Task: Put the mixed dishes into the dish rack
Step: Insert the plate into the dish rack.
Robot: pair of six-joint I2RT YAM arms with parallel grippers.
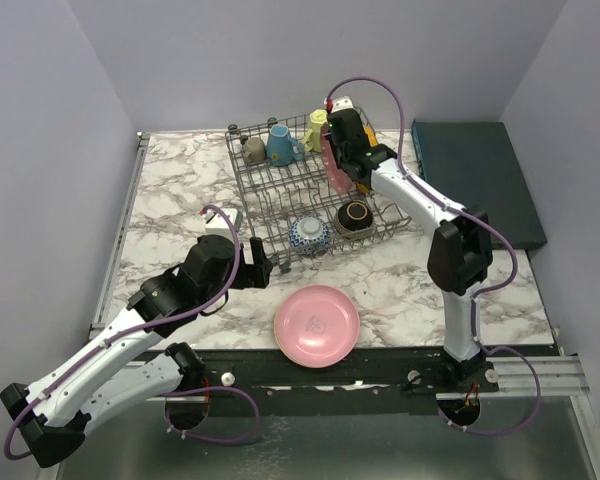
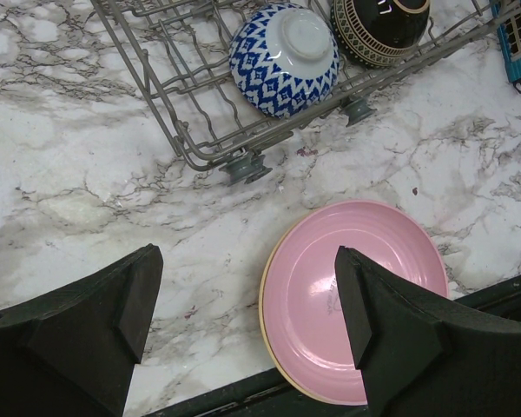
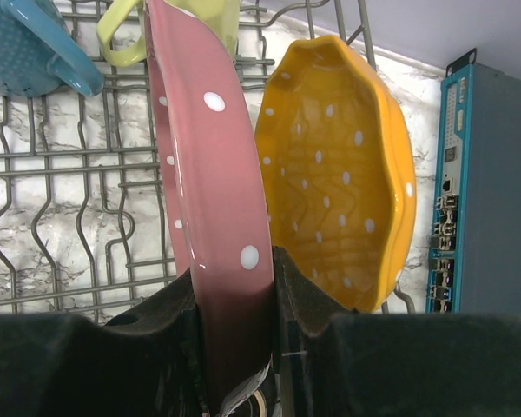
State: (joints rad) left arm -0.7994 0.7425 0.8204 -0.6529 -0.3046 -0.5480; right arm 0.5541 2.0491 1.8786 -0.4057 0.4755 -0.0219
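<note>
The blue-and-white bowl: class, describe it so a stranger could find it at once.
Find the grey wire dish rack on the marble table. Along its near edge lie two small bowls. The blue-and-white bowl is the left one, diamond-patterned, beside a dark brown bowl.

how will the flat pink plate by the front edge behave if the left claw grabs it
The pink plate looks rigid and glossy, so it probably slides on the marble table rather than bending. It lies flat, so getting a finger under its rim seems hard. Probably breakable.
</note>
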